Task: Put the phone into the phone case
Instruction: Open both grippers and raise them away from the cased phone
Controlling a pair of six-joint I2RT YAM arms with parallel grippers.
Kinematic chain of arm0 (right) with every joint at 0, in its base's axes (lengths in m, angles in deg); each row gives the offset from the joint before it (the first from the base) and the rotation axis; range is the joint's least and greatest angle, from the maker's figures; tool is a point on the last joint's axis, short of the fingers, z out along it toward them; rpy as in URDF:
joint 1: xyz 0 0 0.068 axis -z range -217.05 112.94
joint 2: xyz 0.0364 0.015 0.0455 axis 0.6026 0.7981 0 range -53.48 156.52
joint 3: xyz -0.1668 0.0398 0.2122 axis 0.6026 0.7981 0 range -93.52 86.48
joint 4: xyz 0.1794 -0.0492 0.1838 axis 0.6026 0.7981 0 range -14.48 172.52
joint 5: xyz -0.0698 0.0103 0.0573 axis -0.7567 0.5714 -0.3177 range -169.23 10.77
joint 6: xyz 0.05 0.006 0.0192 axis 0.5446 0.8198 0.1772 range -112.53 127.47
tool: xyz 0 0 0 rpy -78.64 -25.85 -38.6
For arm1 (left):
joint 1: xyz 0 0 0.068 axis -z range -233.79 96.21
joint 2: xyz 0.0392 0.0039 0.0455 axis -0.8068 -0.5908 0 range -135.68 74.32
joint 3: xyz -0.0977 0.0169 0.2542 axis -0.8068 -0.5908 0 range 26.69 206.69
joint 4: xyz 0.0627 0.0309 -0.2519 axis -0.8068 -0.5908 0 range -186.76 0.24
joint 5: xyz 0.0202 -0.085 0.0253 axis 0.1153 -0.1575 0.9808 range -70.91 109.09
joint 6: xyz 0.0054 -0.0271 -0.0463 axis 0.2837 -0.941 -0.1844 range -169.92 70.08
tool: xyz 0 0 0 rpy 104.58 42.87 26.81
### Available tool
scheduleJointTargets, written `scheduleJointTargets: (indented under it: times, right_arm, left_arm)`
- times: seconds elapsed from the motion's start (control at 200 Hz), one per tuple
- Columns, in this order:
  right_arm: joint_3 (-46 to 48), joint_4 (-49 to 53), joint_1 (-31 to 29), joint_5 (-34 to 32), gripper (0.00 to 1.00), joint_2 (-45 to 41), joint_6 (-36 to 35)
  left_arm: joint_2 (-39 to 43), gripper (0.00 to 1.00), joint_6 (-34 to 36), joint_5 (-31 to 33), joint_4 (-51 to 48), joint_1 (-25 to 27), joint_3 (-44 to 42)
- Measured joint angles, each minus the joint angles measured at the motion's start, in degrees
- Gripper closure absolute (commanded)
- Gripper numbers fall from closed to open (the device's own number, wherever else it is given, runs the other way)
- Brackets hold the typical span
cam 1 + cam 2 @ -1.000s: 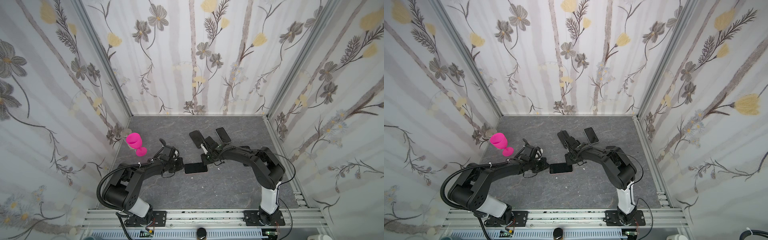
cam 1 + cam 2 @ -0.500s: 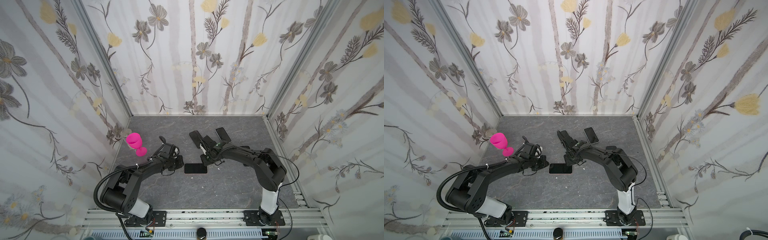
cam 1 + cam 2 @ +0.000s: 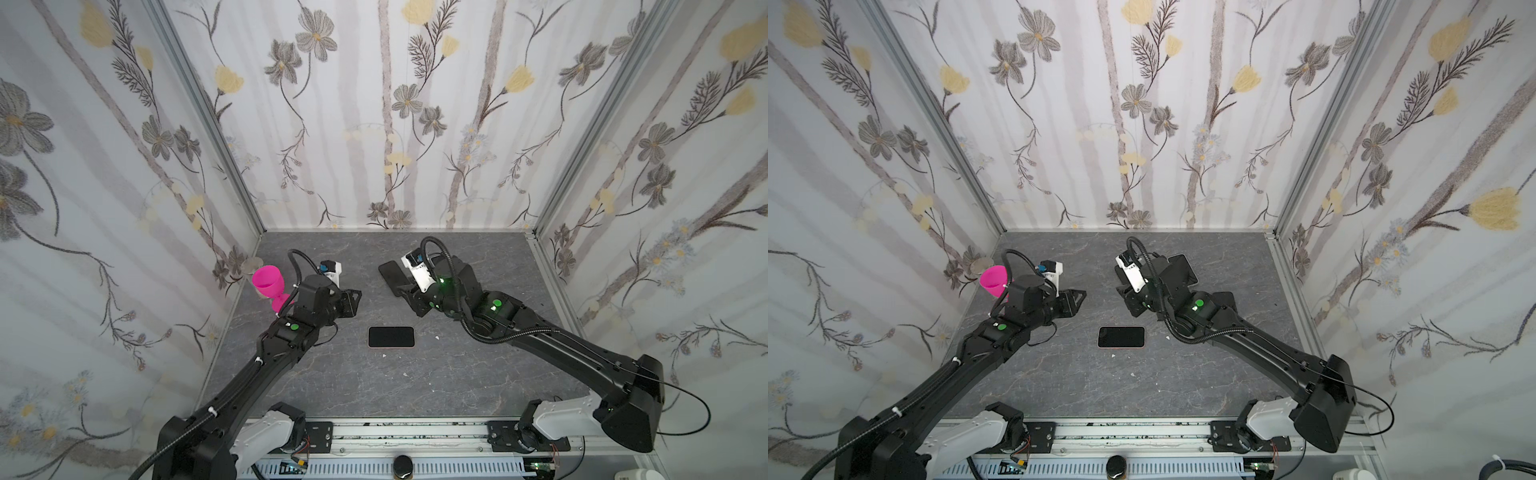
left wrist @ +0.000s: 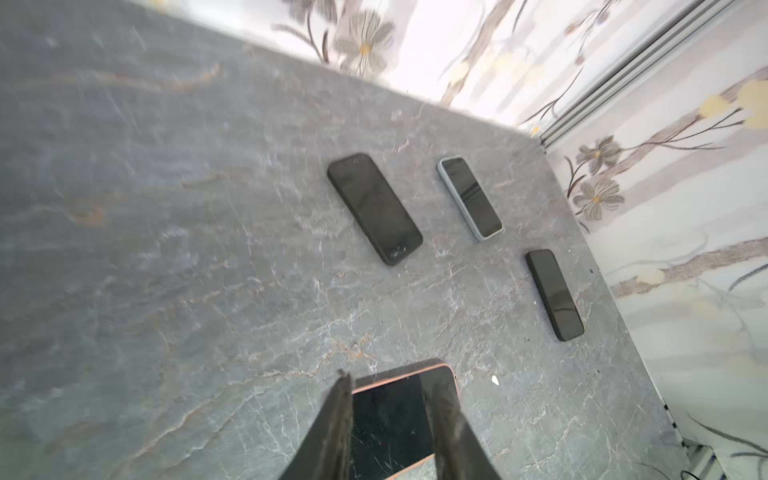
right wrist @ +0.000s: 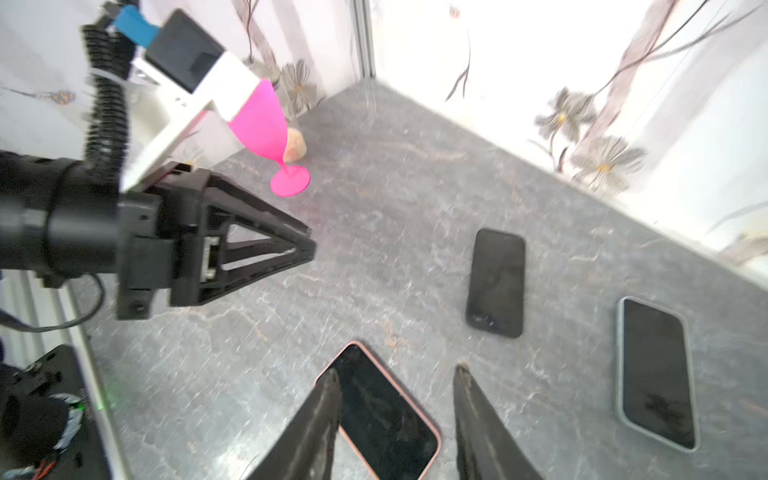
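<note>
A dark phone (image 3: 391, 336) lies flat and face up in the middle of the table, with the thin salmon-pink rim of a phone case (image 4: 451, 374) around its edge. It shows in both top views and both wrist views (image 3: 1121, 336) (image 5: 386, 415). My left gripper (image 3: 356, 298) hovers open to the phone's far left, apart from it. My right gripper (image 3: 409, 300) hovers open to its far right, also apart. In the wrist views the left gripper (image 4: 390, 388) and right gripper (image 5: 397, 372) have nothing between their fingers.
A pink goblet (image 3: 270, 286) stands by the left wall behind my left arm. Three other phones lie at the back right: a black phone (image 4: 374, 208), a phone in a pale grey case (image 4: 469, 197) and another black phone (image 4: 555, 295). Small white crumbs dot the grey table (image 3: 374, 395).
Both grippers were shut at the ends of the phone. They have since opened and drawn back and up, away from it. The phone stays flat in the middle.
</note>
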Motion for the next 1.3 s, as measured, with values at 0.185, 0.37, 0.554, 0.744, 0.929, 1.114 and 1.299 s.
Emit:
scheduleJointTargets:
  times: [0.185, 0.37, 0.554, 0.744, 0.929, 1.114, 1.299]
  right_arm:
    - [1.79, -4.48, -0.24, 3.06, 0.08, -2.86, -8.63]
    - [2.91, -4.22, -0.22, 8.24, 0.00, -0.92, -18.23]
    - [5.92, 1.68, -0.22, 12.46, 0.00, 4.50, -28.50]
    - [6.05, 5.14, -0.11, 13.60, 0.00, 12.55, -34.40]
    - [1.60, 7.91, -0.02, 13.31, 0.00, 22.93, -35.50]
    - [-2.93, 9.92, 0.04, 13.03, 0.00, 30.25, -35.26]
    - [-5.86, 12.96, 0.20, 12.57, 0.00, 35.30, -35.26]
  left_arm:
    - [11.69, 0.40, 7.63, 1.79, 1.66, -0.04, -3.50]
    - [21.90, 0.24, 13.64, 1.27, 4.24, -0.04, -10.16]
    - [31.01, 0.16, 16.20, 1.33, 7.30, -0.04, -16.04]
    - [33.75, 0.14, 17.51, 3.28, 8.02, -0.04, -18.64]
    - [30.32, 0.12, 18.16, 6.54, 7.82, -0.09, -18.23]
    - [26.27, 0.12, 18.47, 9.05, 6.27, 0.00, -17.11]
    - [25.14, 0.13, 18.47, 10.58, 5.38, -0.02, -16.81]
